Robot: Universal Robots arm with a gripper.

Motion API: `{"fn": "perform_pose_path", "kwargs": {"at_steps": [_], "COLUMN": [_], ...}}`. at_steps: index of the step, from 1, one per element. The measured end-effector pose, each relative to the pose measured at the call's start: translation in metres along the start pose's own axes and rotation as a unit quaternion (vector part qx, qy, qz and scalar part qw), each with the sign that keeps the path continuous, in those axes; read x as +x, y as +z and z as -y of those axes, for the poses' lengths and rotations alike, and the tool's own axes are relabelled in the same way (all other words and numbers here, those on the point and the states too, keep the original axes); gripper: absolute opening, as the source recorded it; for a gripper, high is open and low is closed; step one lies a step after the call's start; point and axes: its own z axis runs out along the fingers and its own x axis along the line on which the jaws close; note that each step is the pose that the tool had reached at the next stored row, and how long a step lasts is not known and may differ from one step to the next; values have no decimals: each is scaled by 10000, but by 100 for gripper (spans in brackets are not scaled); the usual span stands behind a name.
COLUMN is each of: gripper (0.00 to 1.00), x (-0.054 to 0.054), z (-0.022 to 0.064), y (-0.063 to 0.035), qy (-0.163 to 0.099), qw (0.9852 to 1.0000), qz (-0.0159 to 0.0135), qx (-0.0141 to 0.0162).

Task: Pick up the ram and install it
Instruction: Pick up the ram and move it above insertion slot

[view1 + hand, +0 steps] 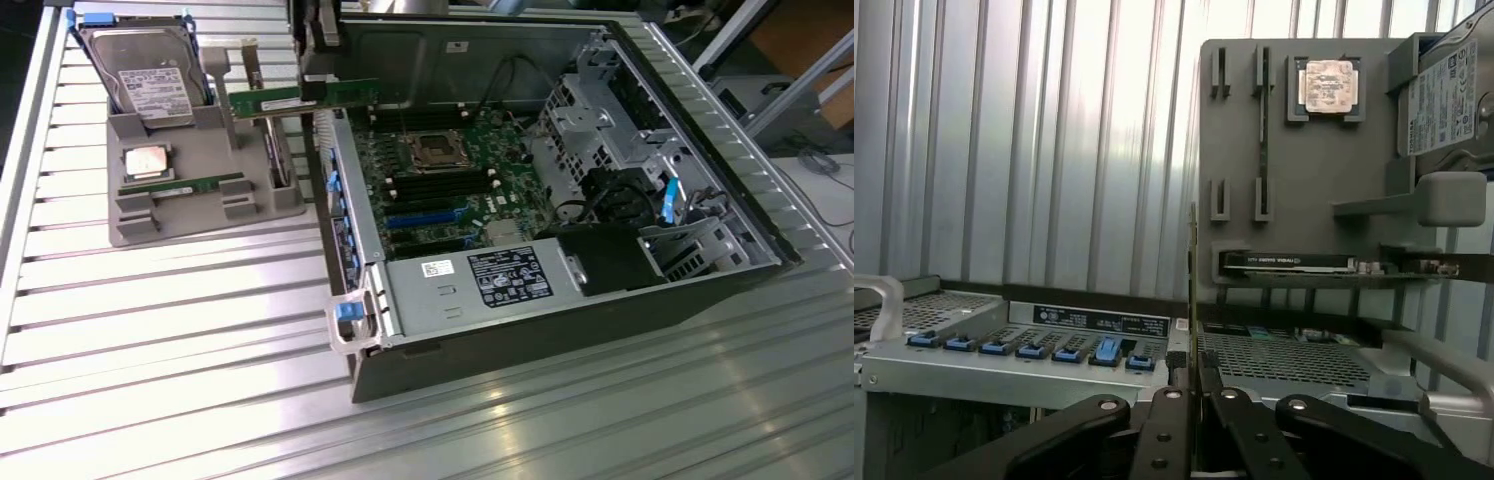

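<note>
Ribbed aluminium tabletop (pixel 160 330), soft overhead glare

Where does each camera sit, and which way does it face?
Exterior view: off the arm, high up, looking down on the open PC case and grey tray; the gripper shows, shut on the ram.
Wrist view: on the wrist, looking past the gripper's fingers toward the tray.
Shared: tray, processor, hard drive, ram.

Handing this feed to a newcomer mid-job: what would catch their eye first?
The open computer case, motherboard exposed, dominates the ribbed metal table. Over its wall on the exterior view's left, the gripper is shut on the green ram. Further left, a gray fixture holds a hard drive and a processor.
</note>
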Motion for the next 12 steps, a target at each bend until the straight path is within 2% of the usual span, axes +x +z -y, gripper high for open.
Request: {"fn": "perform_pose_path", "kwargs": {"at_steps": [3, 6, 8, 12], "gripper": [13, 13, 13, 13], "x": [7, 20, 23, 35], "z": [80, 213, 250, 381], "y": [-3, -6, -7, -11], "qy": [1, 2, 2, 2], "qw": [10000, 10000, 10000, 10000], "qz": [-18, -46, -54, -81], "qx": [-2, -4, -5, -8]}}
